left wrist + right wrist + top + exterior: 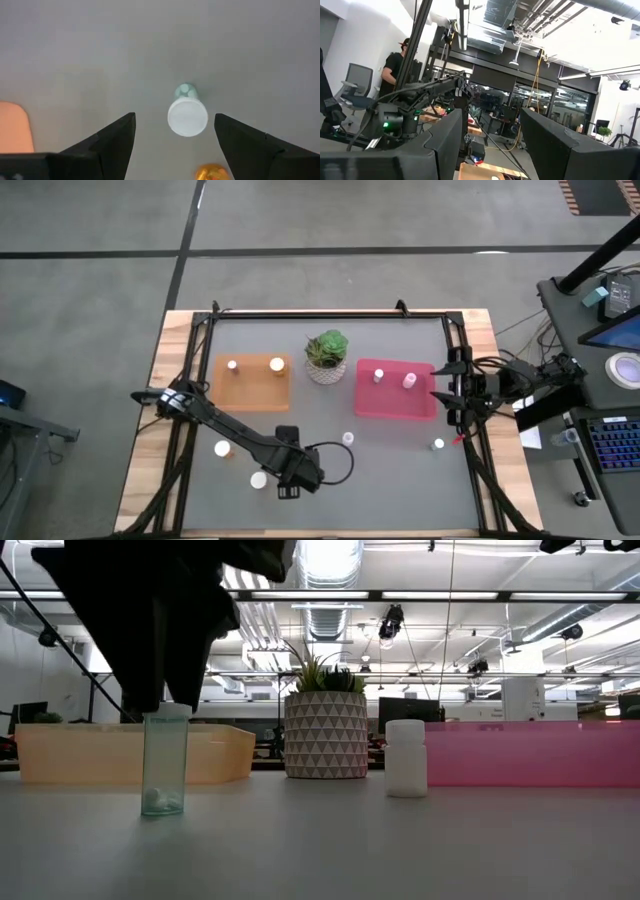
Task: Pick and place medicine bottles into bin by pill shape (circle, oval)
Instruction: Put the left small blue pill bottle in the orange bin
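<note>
A slim clear bottle with a white cap (187, 117) stands upright on the grey table, with teal pills at its bottom (162, 802); my left gripper hides it in the high view (259, 479). My left gripper (175, 135) is open above it, one finger on either side of the cap and apart from it; the gripper shows near the table's front (284, 488). Two bottles stand in the orange tray (252, 382) and two in the pink tray (395, 405). My right gripper (447, 393) is open and empty by the pink tray's right side.
Other bottles stand loose on the table: two by my left arm (222, 448), one white one mid-table (347, 438), one near the right rail (438, 444). A potted plant (326, 355) stands between the trays. A person shows in the room behind (395, 62).
</note>
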